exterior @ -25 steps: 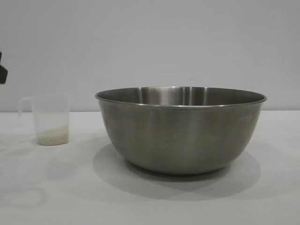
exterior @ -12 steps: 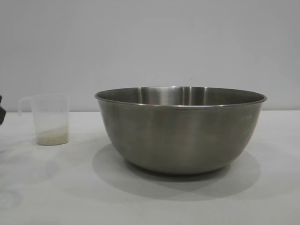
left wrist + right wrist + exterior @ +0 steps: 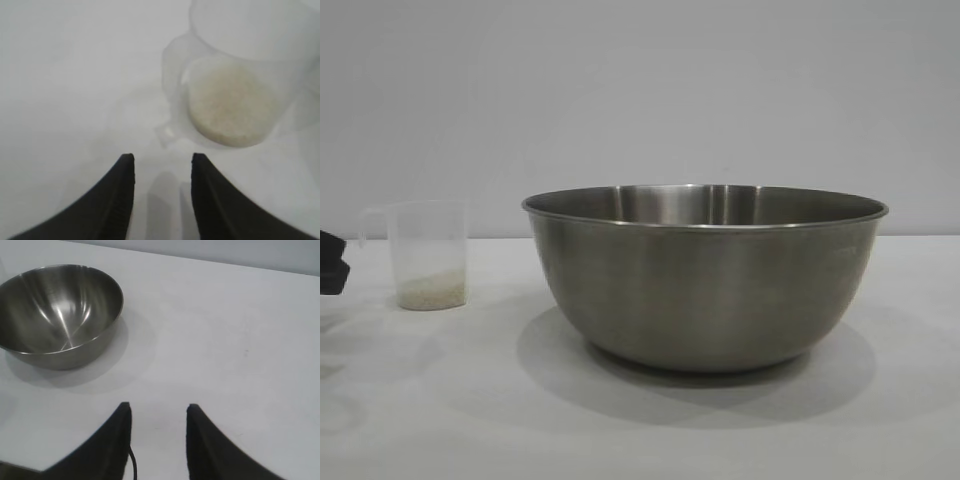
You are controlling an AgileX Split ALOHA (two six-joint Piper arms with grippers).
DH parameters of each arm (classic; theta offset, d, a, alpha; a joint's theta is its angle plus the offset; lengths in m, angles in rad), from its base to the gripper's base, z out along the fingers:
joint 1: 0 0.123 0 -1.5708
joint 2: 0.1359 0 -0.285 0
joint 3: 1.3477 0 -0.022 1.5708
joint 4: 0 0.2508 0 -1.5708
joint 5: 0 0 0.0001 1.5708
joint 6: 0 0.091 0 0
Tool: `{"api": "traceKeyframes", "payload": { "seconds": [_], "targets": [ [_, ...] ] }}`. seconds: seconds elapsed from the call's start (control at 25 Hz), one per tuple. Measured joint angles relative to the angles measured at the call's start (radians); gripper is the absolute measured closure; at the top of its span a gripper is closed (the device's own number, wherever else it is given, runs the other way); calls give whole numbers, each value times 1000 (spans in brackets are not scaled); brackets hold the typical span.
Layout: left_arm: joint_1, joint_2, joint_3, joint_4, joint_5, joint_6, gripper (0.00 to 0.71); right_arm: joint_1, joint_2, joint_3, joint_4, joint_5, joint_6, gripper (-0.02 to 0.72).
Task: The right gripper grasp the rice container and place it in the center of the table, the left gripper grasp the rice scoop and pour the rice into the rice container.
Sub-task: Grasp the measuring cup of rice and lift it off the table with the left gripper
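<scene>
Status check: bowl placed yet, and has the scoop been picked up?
Done: the rice container stands free near the middle of the table, empty inside, with the right claw open and well clear of it.

In hand: the left claw is open just short of the rice scoop, nothing gripped yet.

Left: grasp the scoop, lift it, and pour the rice into the container.
</scene>
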Motion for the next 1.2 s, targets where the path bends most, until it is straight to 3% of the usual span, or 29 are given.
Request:
{"api": "traceKeyframes", "payload": {
  "seconds": [0.6,0.64,0.72,0.76,0.92,1.2],
  "targets": [
    [0,41,-103,-19,-2,2,443,0,0,0,0,0,0,484],
    [0,41,-107,-19,-2,2,486,0,0,0,0,0,0,484],
    [0,41,-118,-19,-2,2,505,0,0,0,0,0,0,484],
    [0,41,-124,-19,-2,2,568,0,0,0,0,0,0,484],
    [0,41,-147,-19,-2,2,710,0,0,0,0,0,0,484],
    [0,43,-153,-19,-2,2,710,0,0,0,0,0,0,484]
  ]
}}
